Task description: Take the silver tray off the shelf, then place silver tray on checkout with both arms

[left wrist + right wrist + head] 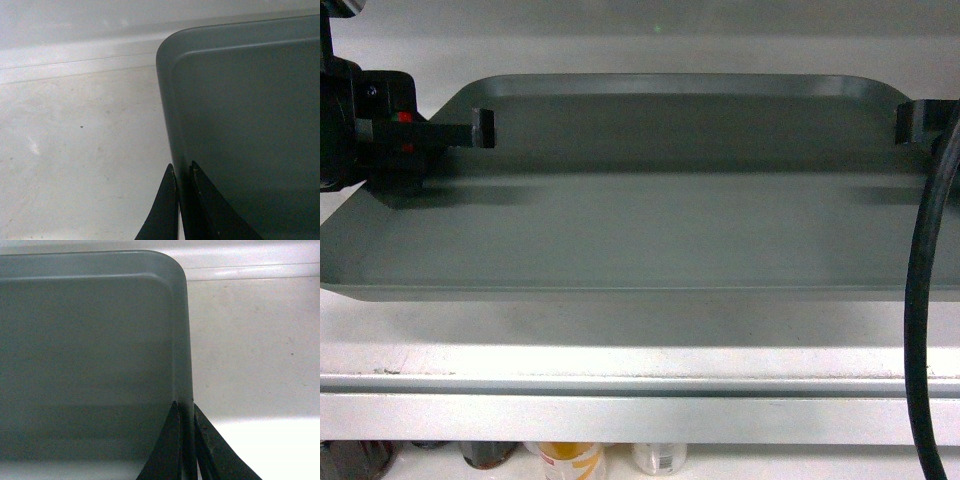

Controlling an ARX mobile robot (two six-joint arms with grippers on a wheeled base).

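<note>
The silver tray (650, 220) is a flat dull grey-green rectangle over the white shelf (640, 345), with a shadow under its near edge. My left gripper (480, 130) is shut on the tray's left rim; the left wrist view shows one finger on each side of the rim (182, 169), the tray (240, 125) to the right and the shelf (75, 140) to the left. My right gripper (915, 122) is shut on the right rim, its fingers pinching the rim (185, 406) of the tray (90, 340) beside the shelf (250, 350). The checkout is out of view.
The shelf's pale silver front strip (620, 415) runs across below the tray. Under it stand several bottles and cans (570, 462) on a lower level. A black cable (923, 320) hangs down at the right. The shelf's white back wall (650, 45) rises close behind the tray.
</note>
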